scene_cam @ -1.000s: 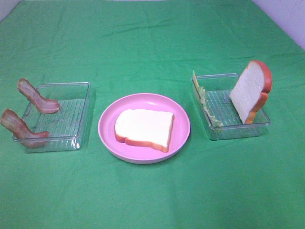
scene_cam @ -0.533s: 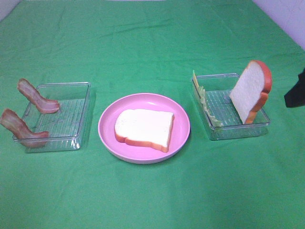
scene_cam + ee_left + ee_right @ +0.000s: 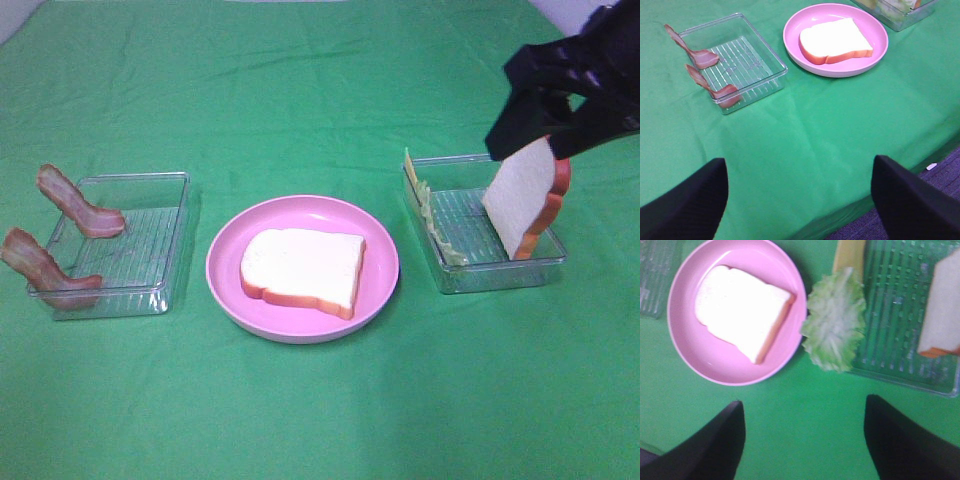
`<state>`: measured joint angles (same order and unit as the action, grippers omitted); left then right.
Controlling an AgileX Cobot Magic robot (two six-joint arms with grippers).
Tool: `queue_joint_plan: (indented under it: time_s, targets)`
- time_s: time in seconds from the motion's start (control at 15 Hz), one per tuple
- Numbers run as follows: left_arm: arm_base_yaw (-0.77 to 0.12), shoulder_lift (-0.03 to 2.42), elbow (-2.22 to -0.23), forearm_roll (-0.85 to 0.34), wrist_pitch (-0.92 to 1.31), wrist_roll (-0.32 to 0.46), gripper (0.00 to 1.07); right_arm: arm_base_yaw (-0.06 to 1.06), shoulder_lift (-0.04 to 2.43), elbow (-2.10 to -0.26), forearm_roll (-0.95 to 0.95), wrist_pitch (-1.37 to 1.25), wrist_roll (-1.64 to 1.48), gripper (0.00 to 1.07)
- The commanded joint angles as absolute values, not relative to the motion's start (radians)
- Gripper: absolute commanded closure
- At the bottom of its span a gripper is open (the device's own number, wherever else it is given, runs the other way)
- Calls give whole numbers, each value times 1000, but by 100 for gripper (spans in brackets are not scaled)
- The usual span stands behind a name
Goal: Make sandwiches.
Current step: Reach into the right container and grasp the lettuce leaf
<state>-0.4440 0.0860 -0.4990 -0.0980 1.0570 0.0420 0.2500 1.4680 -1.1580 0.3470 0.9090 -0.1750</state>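
One white bread slice (image 3: pixel 303 268) lies flat on the round pink plate (image 3: pixel 300 212). It also shows in the left wrist view (image 3: pixel 835 40) and the right wrist view (image 3: pixel 740 310). A second bread slice (image 3: pixel 522 195) stands on edge in the right clear tray (image 3: pixel 500 275), with lettuce (image 3: pixel 440 230) and yellow cheese (image 3: pixel 409 167) leaning on the tray's left wall. Two bacon strips (image 3: pixel 78 203) (image 3: pixel 40 268) hang over the left tray's (image 3: pixel 135 177) rim. My right gripper (image 3: pixel 530 125) hovers open and empty above the right tray. My left gripper (image 3: pixel 797 200) is open and empty, near the table's front edge.
Green cloth (image 3: pixel 320 410) covers the table. The table's front edge and the floor show in the left wrist view (image 3: pixel 920 170). In the right wrist view the lettuce (image 3: pixel 835 325) overhangs the tray (image 3: pixel 890 315) next to the plate (image 3: pixel 705 370).
My right arm has come in from the right edge and now hangs above the right tray and the upright bread. Food, plate and trays have not moved.
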Motion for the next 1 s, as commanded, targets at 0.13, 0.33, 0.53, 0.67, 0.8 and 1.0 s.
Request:
queue_joint_plan:
  time_s: [0.13,0.33,0.53,0.67,0.8,1.0]
  targets:
    - [-448,79,-499,-99,1046,43,31,361,1618,-1320,344,968,-31,44]
    - [-448,79,-499,-99,1046,43,31,367,1747,-1433,336,1044,12,44]
    - [-448,79,-499,-99,1046,43,31,367,1865,-1483,295,1052,24,44]
    - [-448,79,-499,-99,1046,43,31,367,1926,-1485,267,1021,35,44]
    - [-448,79,-499,-99,1046,43,31,367,1964,-1485,237,993,35,44]
    - [-448,79,-499,-99,1046,43,31,366,2033,-1485,210,938,35,45]
